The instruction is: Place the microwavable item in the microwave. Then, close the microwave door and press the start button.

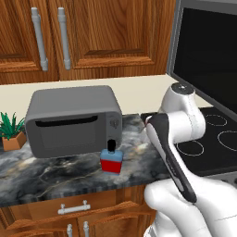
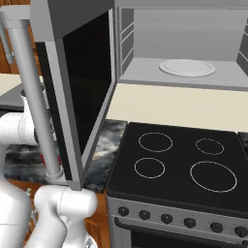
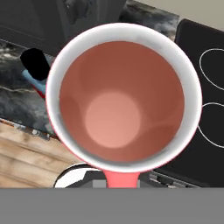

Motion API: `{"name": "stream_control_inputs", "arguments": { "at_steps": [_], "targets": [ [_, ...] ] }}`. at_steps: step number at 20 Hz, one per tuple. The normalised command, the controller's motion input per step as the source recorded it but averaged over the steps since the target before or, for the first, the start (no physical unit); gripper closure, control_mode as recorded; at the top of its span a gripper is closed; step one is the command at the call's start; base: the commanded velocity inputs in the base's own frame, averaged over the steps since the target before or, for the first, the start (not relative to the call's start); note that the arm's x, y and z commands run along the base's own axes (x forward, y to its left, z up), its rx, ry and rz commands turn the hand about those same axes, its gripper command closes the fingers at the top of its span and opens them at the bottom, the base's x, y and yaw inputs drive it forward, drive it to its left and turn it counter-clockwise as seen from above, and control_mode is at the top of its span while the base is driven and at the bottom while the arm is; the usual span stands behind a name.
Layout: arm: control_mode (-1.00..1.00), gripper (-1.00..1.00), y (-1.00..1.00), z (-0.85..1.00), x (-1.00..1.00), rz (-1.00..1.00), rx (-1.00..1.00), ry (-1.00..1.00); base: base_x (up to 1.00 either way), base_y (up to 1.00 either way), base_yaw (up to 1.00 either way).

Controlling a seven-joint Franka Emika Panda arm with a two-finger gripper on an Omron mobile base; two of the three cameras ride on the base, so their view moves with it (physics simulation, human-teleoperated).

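The red-pink cup [image 3: 118, 100] sits right in front of the hand camera, seen from above, with a white rim and nothing inside. It hangs high over the counter edge and the stove corner. My gripper is shut on it, and the cup hides the fingers. The microwave [image 2: 145, 63] stands open above the stove, with a grey interior and a white round plate [image 2: 187, 68]. Its black glass door [image 2: 80, 92] swings out to the left with a long grey bar handle [image 2: 33, 101]. In the left base view the door [image 1: 208, 55] fills the upper right.
A dark-grey box appliance [image 1: 74, 120] stands on the marble counter [image 1: 41, 173]. A red-and-blue bottle with a black cap [image 1: 111, 159] stands in front of it, and the bottle [image 3: 36, 70] shows left of the cup. A black stove [image 2: 179, 160] lies under the microwave. A potted plant [image 1: 11, 132] is at far left.
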Motion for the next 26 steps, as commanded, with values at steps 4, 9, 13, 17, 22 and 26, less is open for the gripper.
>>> {"name": "stream_control_inputs", "arguments": {
  "at_steps": [4,9,13,17,22,26],
  "targets": [
    [-1.0,1.0,0.07,-0.09,-0.24,0.0,-0.01,0.08,0.0,0.0,0.0],
    [-1.0,1.0,0.04,-0.12,0.0,0.0,0.0,0.12,0.0,0.0,0.0],
    [-1.0,1.0,0.0,-0.04,0.0,0.0,0.0,0.06,0.0,0.0,0.0],
    [1.0,1.0,0.0,-0.02,-0.06,0.0,0.0,0.0,-0.25,-0.01,0.0],
    [1.0,1.0,0.0,0.0,0.0,0.0,0.0,0.0,-1.0,-0.17,0.0],
    [1.0,1.0,0.0,0.0,0.0,0.0,0.0,0.0,-1.0,-0.35,-0.03]
  ]
}}
